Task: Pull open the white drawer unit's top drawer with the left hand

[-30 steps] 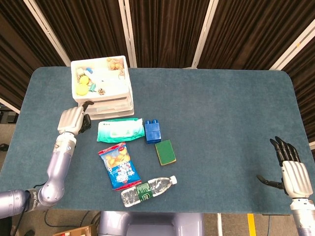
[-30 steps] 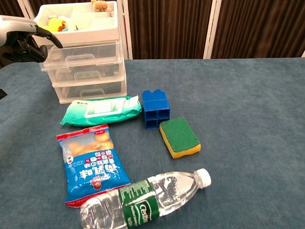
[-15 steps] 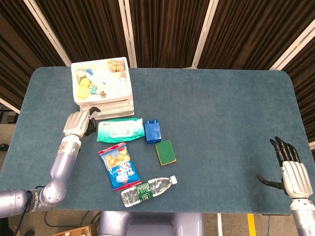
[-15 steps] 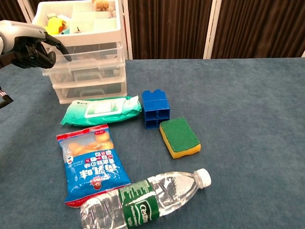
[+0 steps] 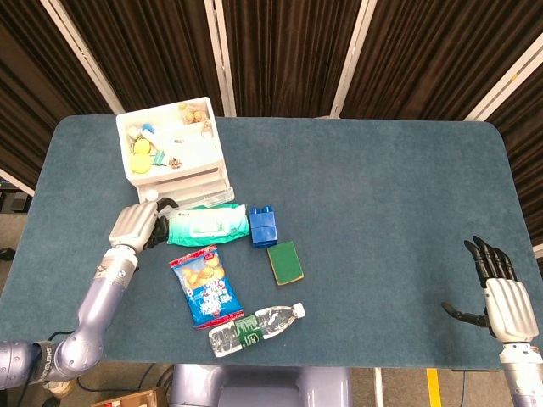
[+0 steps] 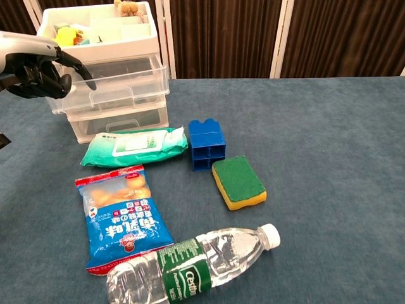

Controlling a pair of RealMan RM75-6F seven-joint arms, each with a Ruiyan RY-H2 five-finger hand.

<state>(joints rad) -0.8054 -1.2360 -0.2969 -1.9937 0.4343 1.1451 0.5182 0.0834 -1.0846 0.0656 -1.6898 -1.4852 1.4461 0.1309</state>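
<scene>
The white drawer unit (image 5: 174, 148) (image 6: 95, 39) stands at the table's back left, its top tray full of small items. Its clear top drawer (image 6: 120, 79) (image 5: 202, 196) sticks out in front of the two drawers below. My left hand (image 5: 136, 224) (image 6: 35, 66) is at the drawer's front left corner, fingers curled, and one dark finger (image 6: 81, 71) hooks over the drawer's front edge. My right hand (image 5: 502, 295) hovers by the table's near right edge, fingers spread and holding nothing. It does not show in the chest view.
In front of the unit lie a green wipes pack (image 6: 134, 145), a blue block (image 6: 207, 144), a green-and-yellow sponge (image 6: 238, 182), a blue snack bag (image 6: 121, 216) and a water bottle (image 6: 196, 267) on its side.
My left hand has drawn back toward me, and the top drawer has slid out with it. The unit has shifted slightly. The right hand has stayed put.
</scene>
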